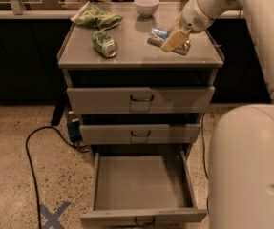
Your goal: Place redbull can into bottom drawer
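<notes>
The redbull can (pixel 156 35), silver and blue, lies crosswise in my gripper (pixel 171 42) over the right part of the cabinet top (pixel 136 54). The gripper's tan fingers (pixel 173 38) are closed around the can's middle, and the can seems to be held just above the surface. The bottom drawer (pixel 141 182) is pulled wide open below, showing its bare grey floor and a dark loop handle on its front. The gripper is high above the drawer and behind it.
A green can (pixel 104 43) lies on its side on the left of the top. A green chip bag (pixel 96 17) and a white bowl (pixel 146 5) sit at the back. My arm's large white body (pixel 251 166) fills the lower right. A black cable (pixel 31 161) crosses the floor.
</notes>
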Available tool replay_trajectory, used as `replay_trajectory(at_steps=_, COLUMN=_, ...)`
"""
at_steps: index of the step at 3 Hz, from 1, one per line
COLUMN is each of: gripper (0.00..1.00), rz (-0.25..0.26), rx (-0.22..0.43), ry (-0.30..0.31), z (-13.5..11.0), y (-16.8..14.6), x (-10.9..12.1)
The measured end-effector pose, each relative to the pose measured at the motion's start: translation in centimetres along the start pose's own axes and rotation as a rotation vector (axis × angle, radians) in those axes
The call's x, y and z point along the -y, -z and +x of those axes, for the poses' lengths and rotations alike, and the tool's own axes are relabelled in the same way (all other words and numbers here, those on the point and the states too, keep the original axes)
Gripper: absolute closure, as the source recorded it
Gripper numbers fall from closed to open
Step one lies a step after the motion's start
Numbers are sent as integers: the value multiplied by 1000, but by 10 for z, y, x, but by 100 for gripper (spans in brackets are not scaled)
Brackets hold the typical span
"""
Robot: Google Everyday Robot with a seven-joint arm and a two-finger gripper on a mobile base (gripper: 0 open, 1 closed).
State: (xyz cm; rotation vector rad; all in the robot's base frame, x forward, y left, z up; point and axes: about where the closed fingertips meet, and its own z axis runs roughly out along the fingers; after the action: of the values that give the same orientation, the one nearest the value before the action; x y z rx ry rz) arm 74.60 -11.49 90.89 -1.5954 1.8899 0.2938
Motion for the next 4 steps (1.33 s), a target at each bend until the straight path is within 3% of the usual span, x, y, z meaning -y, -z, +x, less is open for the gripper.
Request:
replay_trajectory(at_steps=1, gripper=100, rz=34, rx=61, ry=51, z=-24, y=39, x=-30)
replay_trajectory(at_steps=2, gripper=100, rz=-14, rx=50, ry=90, z=-30, y=47, x=-78)
replay_trajectory(at_steps=3, gripper=100, rz=-88, rx=17, ry=82, z=-17, y=19, x=-102)
replay_trajectory(at_steps=4, gripper=100, rz=-88, rx=17, ry=82, z=-17, y=19, x=-102)
